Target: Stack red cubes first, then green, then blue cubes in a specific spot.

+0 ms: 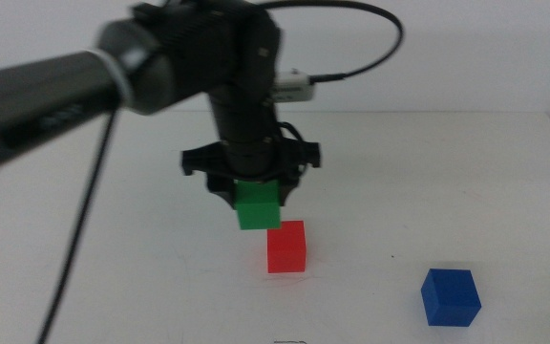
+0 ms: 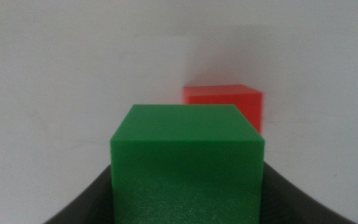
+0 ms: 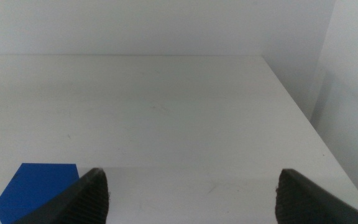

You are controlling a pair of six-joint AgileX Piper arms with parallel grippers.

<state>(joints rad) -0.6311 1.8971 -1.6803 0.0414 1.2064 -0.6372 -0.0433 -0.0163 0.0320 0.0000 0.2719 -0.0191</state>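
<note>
Green cube (image 1: 257,207) held aloft; left wrist view hides blue cube (image 1: 451,296)

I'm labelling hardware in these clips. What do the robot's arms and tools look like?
The left arm is matte black with a rounded, bulky wrist, a pale ring round its forearm, a small silvery plug and thin black cables looping away. Its left tool has a wide black flange. The right tool shows only two dark, finely textured, rounded jaw tips.

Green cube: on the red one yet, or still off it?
Off. The left hand holds the green cube in the air, beside the red cube.
</note>
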